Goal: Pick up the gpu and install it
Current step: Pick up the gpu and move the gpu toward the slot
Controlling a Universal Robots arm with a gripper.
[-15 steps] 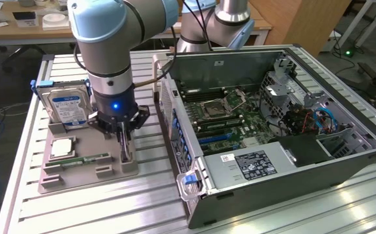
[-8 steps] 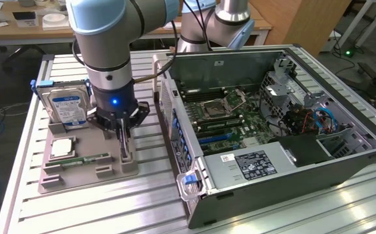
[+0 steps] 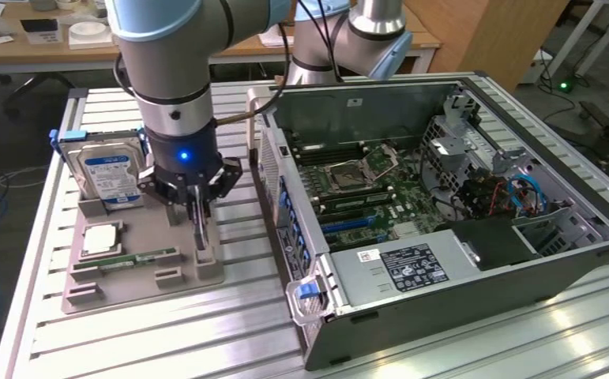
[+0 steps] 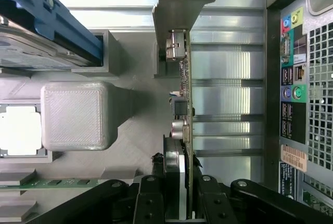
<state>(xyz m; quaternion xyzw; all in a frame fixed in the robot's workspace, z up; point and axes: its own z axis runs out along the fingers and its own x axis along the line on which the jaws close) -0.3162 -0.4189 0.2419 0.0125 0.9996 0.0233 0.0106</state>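
Observation:
The gpu point(image 4: 186, 99) is a thin dark card standing on its edge, with its grey metal end bracket point(image 4: 182, 0) at the far end. My gripper point(image 4: 179, 185) is shut on it, one black finger point(image 4: 151, 198) against each face of the card. In the exterior view the gripper point(image 3: 197, 209) hangs straight down over the grey holder tray point(image 3: 215, 276). There the gpu point(image 3: 200, 235) reaches down from the fingers to the tray's slot. I cannot tell whether the card has left the slot.
A blue-labelled hard drive point(image 3: 109, 174) stands at the tray's back, with a CPU point(image 3: 102, 237) and a green RAM stick point(image 3: 136, 259) in front. The open computer case point(image 3: 441, 197) lies to the exterior view's right, its port panel point(image 4: 294, 78) close beside the card.

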